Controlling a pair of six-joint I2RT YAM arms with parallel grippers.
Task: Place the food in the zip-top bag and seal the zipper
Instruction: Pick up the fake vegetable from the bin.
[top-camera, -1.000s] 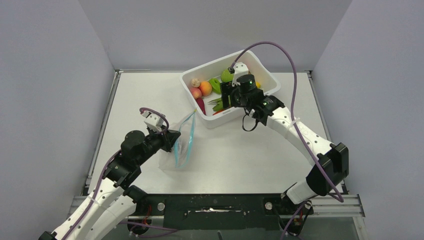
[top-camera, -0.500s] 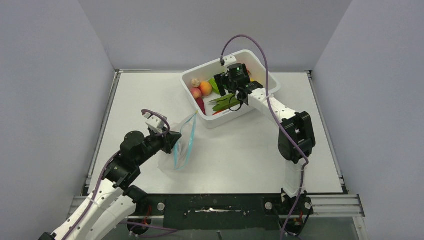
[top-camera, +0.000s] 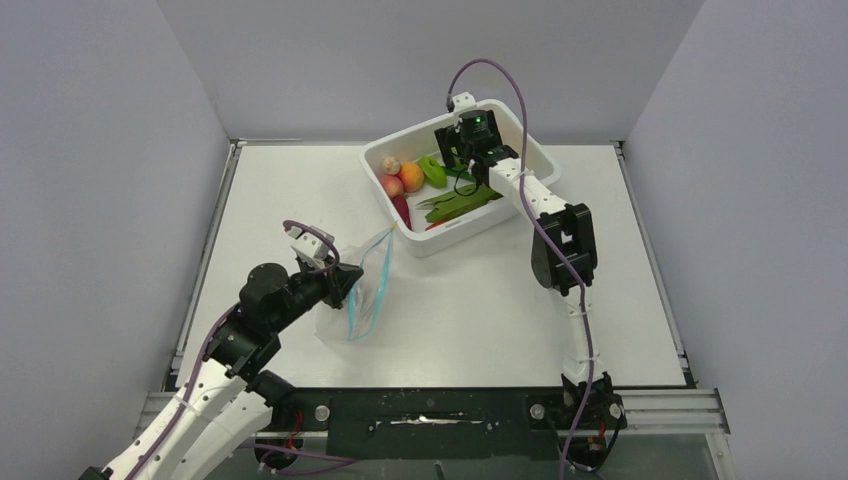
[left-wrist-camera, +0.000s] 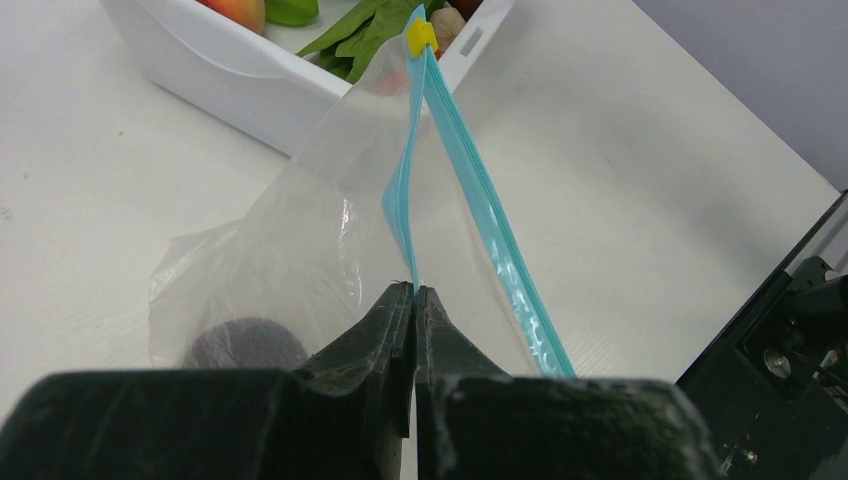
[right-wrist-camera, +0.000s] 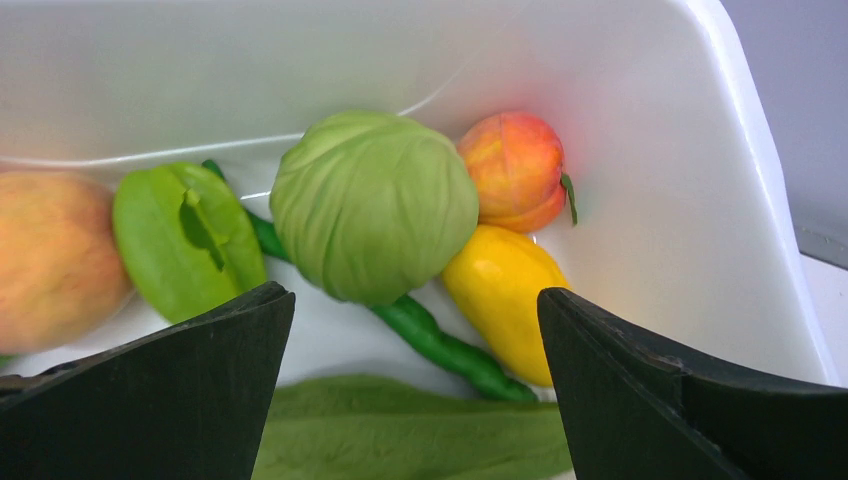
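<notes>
Pinching the zipper (left-wrist-camera: 480, 215) of the bag (left-wrist-camera: 300, 230), the left tool (left-wrist-camera: 413, 290) is clamped on the blue rim and props the mouth open on the bench (top-camera: 480, 300), near the tub (right-wrist-camera: 700, 150). One dark fruit (left-wrist-camera: 245, 345) lies inside the bag, so filling has only begun. The right tool (right-wrist-camera: 415, 300) hangs in the tub, jaws wide apart and empty, facing the green ball (right-wrist-camera: 375, 200). A peach (right-wrist-camera: 515, 170) and a yellow fruit (right-wrist-camera: 500, 290) wait there too; sealing is not yet done.
</notes>
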